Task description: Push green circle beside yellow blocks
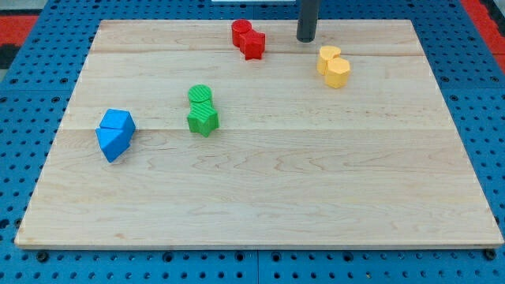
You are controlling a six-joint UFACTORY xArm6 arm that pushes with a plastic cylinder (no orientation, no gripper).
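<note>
Wooden table (260,197) fills most of the view, sitting on a blue pegboard (31,79).

Far left, roughly mid-height: two blue blocks (115,134) touching, angular shapes – exact shape hard to call. One sits toward the view's top, the other just below and slightly left.

Next to the right, well apart from the blue pair: the green circle (201,95), w/ a green star block (203,119) touching it on the side toward the view's bottom. The circle is round, so no long axis or heading of its own can be read; the green pair together runs approx. top-to-bottom in the view. It lies left of centre, in the upper half of the table, well apart from the yellow blocks.

Further right, near the top edge: two red blocks (248,39), touching, one up-left and one down-right; shapes not clear.

Then my tip (306,39) – the dark rod comes down from the view's top and ends on the table near its top edge, between the red pair and the yellow pair, touching neither. No pincer on this arm, so no open/closed state to give.

Furthest right: two yellow blocks (334,66), touching, a heart and a hexagon, one up-left and the other down-right. They sit just below and right of my tip.
</note>
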